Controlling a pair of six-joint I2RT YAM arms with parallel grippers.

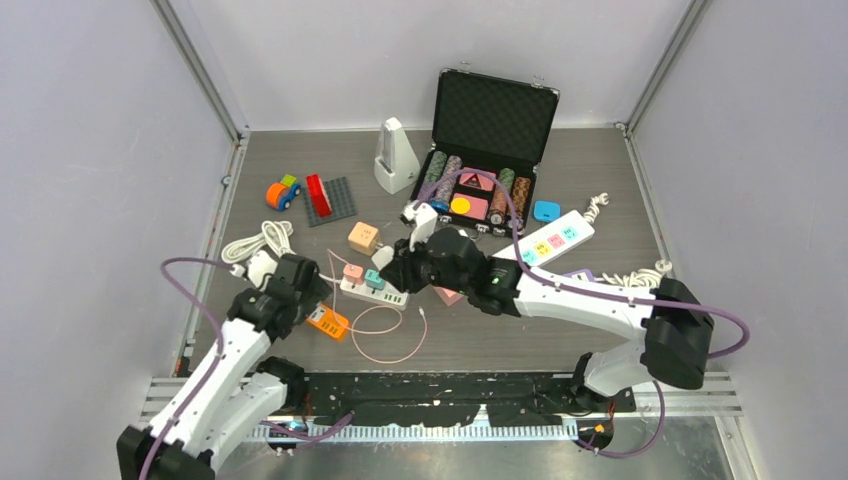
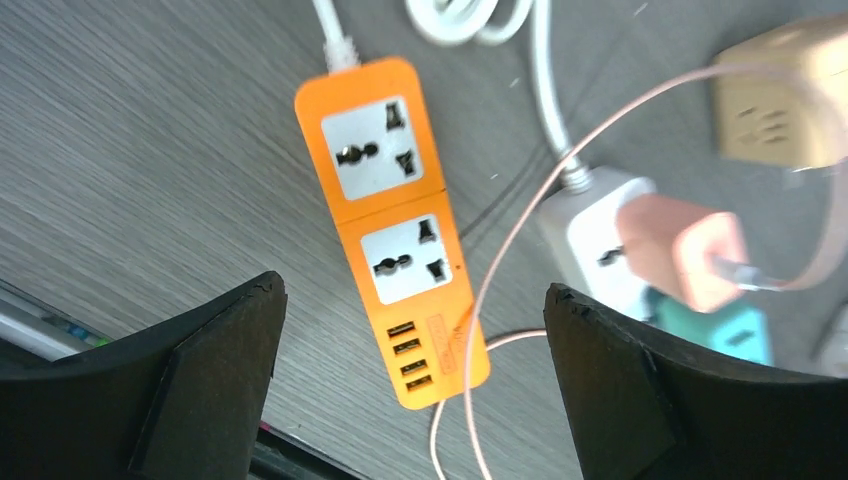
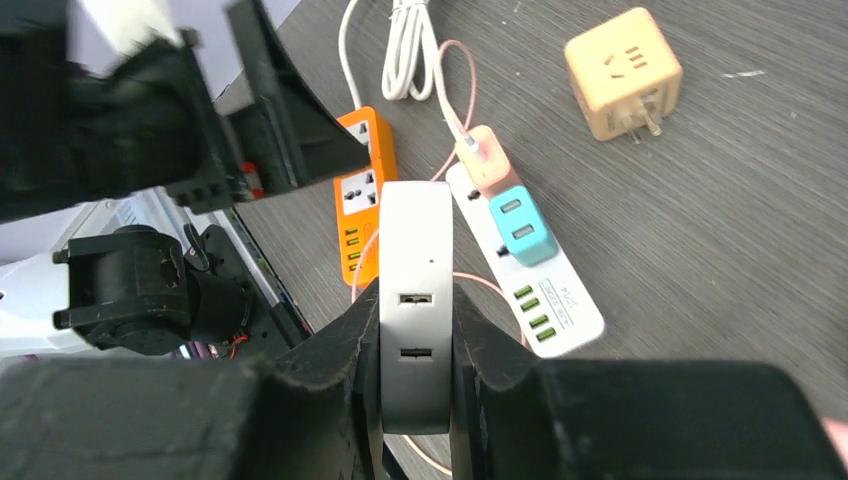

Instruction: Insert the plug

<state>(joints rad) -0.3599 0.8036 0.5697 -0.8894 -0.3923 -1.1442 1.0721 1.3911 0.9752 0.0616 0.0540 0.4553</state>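
Observation:
My right gripper (image 3: 415, 335) is shut on a white USB charger plug (image 3: 415, 270) with two USB ports facing the camera, held above the table. In the top view it (image 1: 384, 258) hangs over the white power strip (image 1: 375, 290). That strip (image 3: 545, 290) holds a pink plug (image 3: 487, 160) and a teal plug (image 3: 520, 225). An orange power strip (image 2: 395, 230) with two empty sockets and several USB ports lies below my left gripper (image 2: 415, 310), which is open and empty. The orange strip also shows in the top view (image 1: 328, 322) and the right wrist view (image 3: 358, 190).
A thin pink cable (image 2: 520, 230) loops from the pink plug across the orange strip. A beige cube adapter (image 3: 622, 70) and a coiled white cord (image 1: 262, 240) lie nearby. Further back are an open chip case (image 1: 485, 150), a metronome (image 1: 395, 155), toy blocks (image 1: 330, 200) and another power strip (image 1: 555, 240).

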